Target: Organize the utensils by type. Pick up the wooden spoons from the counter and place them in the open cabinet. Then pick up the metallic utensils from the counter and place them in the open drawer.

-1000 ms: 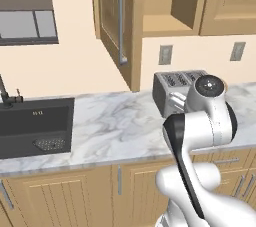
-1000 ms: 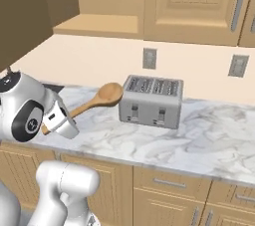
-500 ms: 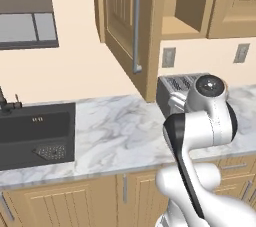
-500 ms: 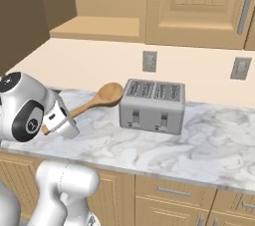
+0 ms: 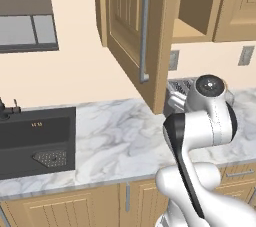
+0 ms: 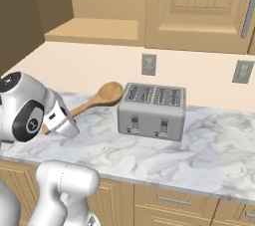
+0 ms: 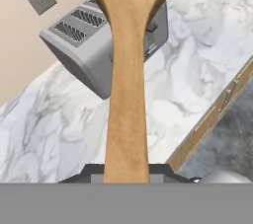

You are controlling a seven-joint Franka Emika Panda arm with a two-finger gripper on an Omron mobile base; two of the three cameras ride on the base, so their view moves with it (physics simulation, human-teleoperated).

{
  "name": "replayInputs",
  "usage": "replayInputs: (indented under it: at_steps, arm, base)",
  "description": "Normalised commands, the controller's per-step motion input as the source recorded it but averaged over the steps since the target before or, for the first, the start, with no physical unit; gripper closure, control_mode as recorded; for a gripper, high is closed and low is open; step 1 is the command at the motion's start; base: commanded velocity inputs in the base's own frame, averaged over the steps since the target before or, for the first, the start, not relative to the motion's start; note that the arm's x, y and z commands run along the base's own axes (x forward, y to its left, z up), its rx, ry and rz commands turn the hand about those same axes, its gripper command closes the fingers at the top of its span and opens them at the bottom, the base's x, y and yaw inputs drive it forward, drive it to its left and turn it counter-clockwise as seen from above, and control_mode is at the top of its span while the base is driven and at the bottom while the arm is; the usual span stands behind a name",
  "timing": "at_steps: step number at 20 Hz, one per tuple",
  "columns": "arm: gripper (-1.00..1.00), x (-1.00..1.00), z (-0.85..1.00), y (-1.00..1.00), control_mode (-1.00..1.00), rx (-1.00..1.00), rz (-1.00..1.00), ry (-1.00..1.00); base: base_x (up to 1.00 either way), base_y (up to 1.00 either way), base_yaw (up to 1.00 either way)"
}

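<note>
My gripper (image 6: 59, 122) is shut on the handle of the large wooden spoon (image 6: 97, 99), which it holds above the marbled counter (image 6: 199, 145). The spoon's oval bowl points toward the toaster. In the hand view the spoon (image 7: 127, 70) runs straight up from between the dark fingers of the gripper (image 7: 127, 171). The open cabinet (image 5: 192, 16) is up on the wall, its panelled door (image 5: 132, 31) swung out with a long silver handle. From the right its bare shelf (image 6: 94, 28) sits above and behind the spoon. The metallic utensils and the open drawer are out of view.
A silver four-slot toaster (image 6: 153, 110) stands on the counter against the wall, just right of the spoon's bowl. A dark sink (image 5: 35, 138) is set into the counter at the left. Wall outlets (image 6: 148, 64) sit above the toaster. The open door hangs over the counter.
The whole picture has shifted slightly, so the base has moved; the cabinet door now sits further right in the left base view. The spoon stays in the grip as before.
</note>
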Motion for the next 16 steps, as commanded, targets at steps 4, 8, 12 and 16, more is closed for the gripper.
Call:
replayInputs:
  at_steps: [4,8,12,16]
  arm:
    - [1.0,0.16,0.36,0.06,-1.0,0.0,0.0,-0.09]
    - [1.0,-0.14,0.75,0.0,-1.0,0.03,-0.01,-0.29]
    - [1.0,-0.14,0.98,0.0,-1.0,0.06,-0.02,-0.29]
    - [1.0,-0.15,0.86,0.0,-1.0,0.14,0.0,-0.23]
  base:
    - [0.0,0.0,0.0]
    - [0.0,0.0,0.0]
    - [0.0,0.0,0.0]
    - [0.0,0.0,0.0]
